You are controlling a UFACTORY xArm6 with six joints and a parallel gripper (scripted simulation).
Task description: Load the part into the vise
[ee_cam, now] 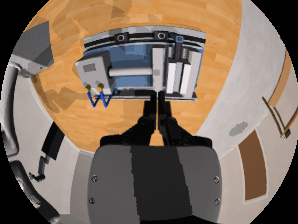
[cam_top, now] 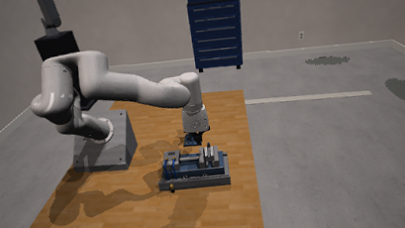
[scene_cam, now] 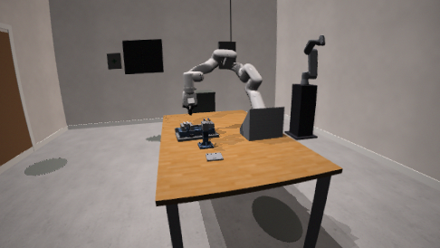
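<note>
The vise (cam_top: pixel 193 168) sits on its blue base in the middle of the wooden table; it also shows in the exterior view (scene_cam: pixel 196 129) and the wrist view (ee_cam: pixel 143 63). Its air cylinder (ee_cam: pixel 93 72) is at the left of the wrist view, and light grey jaw blocks (ee_cam: pixel 176 71) are at the right. I cannot tell the part from the jaws there. The infeed plate (scene_cam: pixel 215 157) lies flat nearer the table's front and looks bare. My gripper (ee_cam: pixel 157 99) is shut and empty. It hangs over the edge of the vise base beside the jaws (cam_top: pixel 193 140).
The arm's grey pedestal (cam_top: pixel 104 144) stands at the table's back left. The table edge runs close past the vise.
</note>
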